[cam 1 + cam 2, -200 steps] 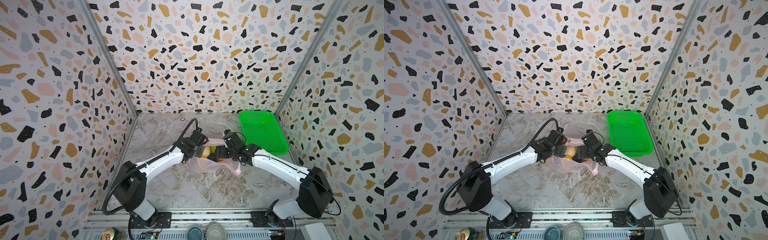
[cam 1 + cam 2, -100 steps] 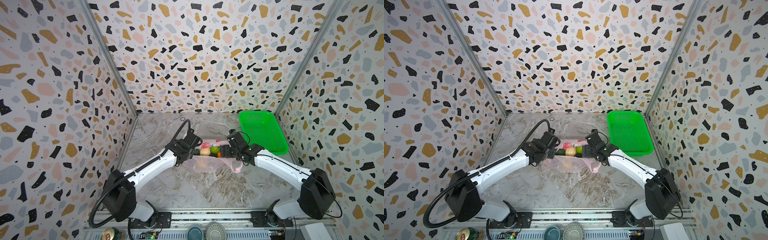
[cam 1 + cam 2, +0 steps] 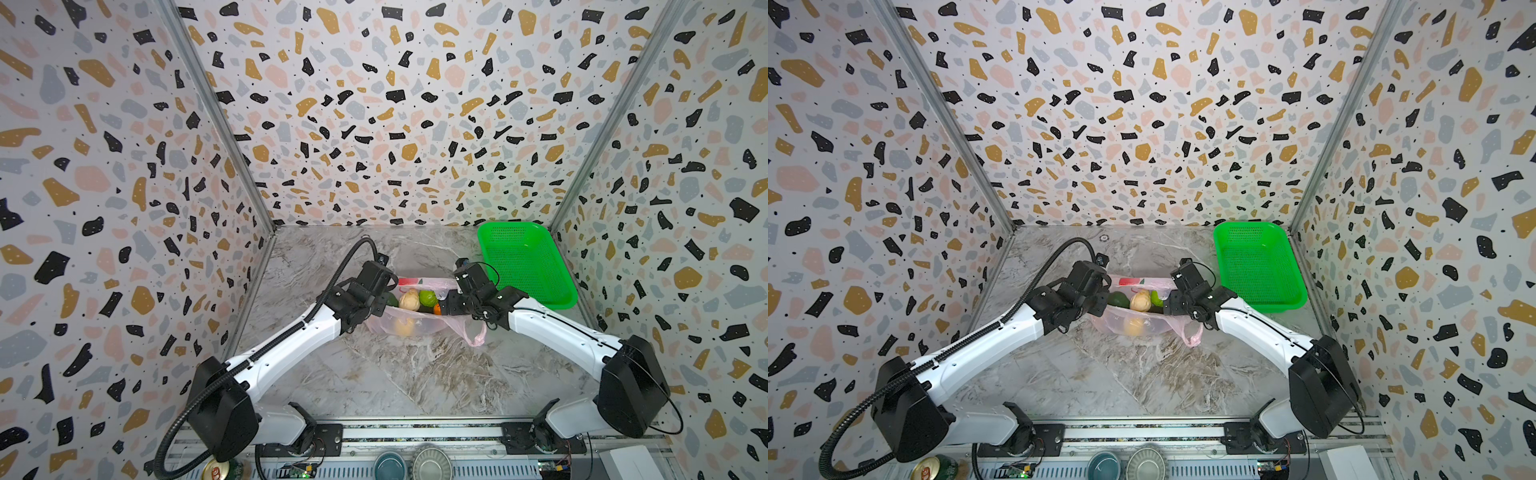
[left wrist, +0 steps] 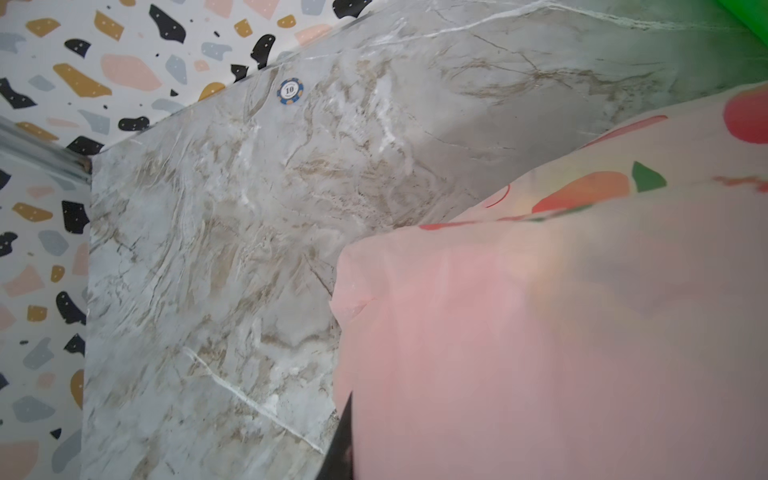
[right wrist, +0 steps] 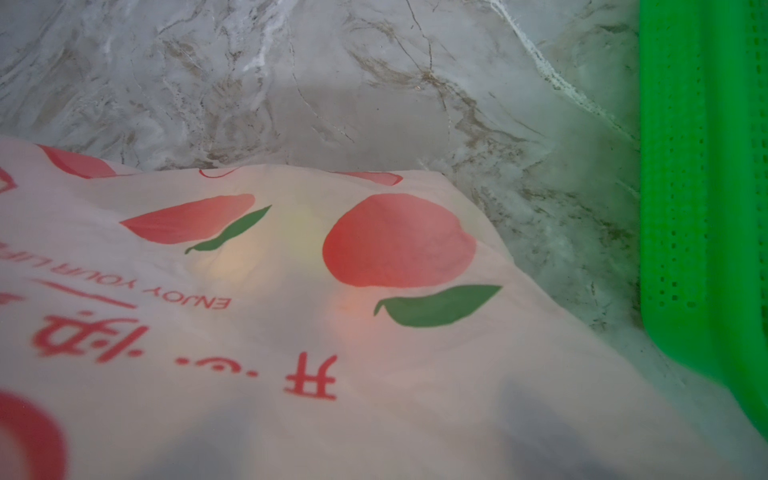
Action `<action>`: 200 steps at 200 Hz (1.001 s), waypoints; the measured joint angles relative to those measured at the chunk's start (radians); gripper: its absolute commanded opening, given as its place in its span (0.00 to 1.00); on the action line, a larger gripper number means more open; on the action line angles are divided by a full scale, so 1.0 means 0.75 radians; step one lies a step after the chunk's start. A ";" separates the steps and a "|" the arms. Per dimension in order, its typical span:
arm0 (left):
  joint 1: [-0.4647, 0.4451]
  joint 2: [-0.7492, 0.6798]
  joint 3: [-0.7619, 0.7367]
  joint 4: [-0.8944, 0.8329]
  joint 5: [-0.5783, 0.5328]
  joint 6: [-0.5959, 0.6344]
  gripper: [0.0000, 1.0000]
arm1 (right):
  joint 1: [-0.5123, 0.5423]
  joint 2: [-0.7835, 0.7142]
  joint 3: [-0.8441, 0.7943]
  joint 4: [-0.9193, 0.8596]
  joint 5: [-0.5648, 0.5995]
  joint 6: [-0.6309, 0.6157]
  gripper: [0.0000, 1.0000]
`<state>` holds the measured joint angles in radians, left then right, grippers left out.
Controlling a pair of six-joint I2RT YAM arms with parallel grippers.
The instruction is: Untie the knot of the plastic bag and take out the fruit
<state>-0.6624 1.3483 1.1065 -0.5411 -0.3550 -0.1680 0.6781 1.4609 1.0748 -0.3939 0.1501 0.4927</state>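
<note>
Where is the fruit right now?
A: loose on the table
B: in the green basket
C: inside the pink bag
C: in both top views the fruit sits in the open mouth of the pink bag, apart from the green basket.

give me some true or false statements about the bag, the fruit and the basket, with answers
1. The plastic bag has its mouth open, with fruit showing inside. True.
2. The green basket holds fruit. False: it is empty.
3. The plastic bag is plain, with no print. False: it bears red fruit shapes, green leaves and red lettering.
4. A poker chip lies on the table. True.
5. The plastic bag lies inside the green basket. False: it sits on the table, outside it.
</note>
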 measured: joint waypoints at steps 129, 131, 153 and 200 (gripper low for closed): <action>0.001 -0.056 -0.013 0.083 0.188 -0.002 0.00 | 0.195 0.026 0.331 -0.219 -0.222 -0.080 0.97; 0.001 -0.060 -0.015 0.086 0.189 -0.002 0.00 | 0.196 0.028 0.331 -0.213 -0.224 -0.077 0.98; -0.001 -0.096 -0.054 0.120 0.213 -0.001 0.00 | 0.195 0.082 0.331 -0.101 -0.205 -0.059 0.97; -0.018 -0.123 -0.157 0.168 0.249 0.010 0.00 | 0.174 0.217 0.205 0.428 0.001 -0.062 0.98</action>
<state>-0.6762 1.2560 0.9890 -0.4149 -0.1680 -0.1604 0.8085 1.6234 1.2289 -0.0727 0.1509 0.4465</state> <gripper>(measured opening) 0.047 0.976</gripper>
